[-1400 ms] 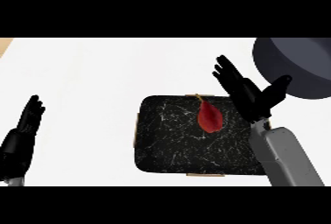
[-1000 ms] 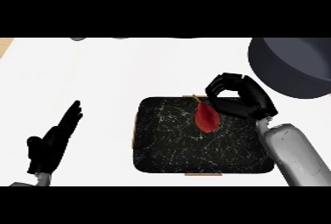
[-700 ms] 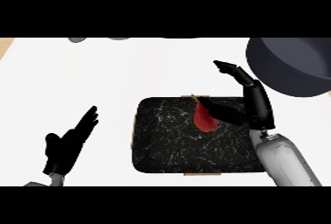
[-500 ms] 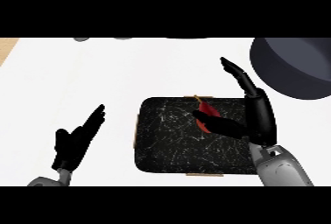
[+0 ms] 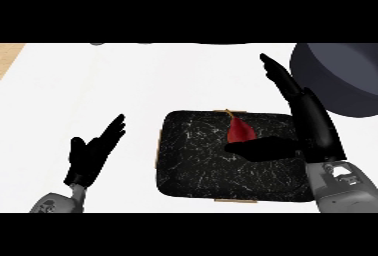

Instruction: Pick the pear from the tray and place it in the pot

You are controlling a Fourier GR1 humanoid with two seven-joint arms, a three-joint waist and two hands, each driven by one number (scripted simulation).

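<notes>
Right hand [image 5: 314,122] higher than before, fingers straight, thumb above pear [image 5: 240,132] on tray [image 5: 192,165], left hand [image 5: 92,152] open.

Right hand [image 5: 314,120] open beside pear [image 5: 240,132]; pear on tray [image 5: 192,165].

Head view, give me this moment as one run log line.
red pear: on black speckled tray | right hand: open, thumb by pear | left hand: open, resting | dark grey pot: no pear inside
</notes>
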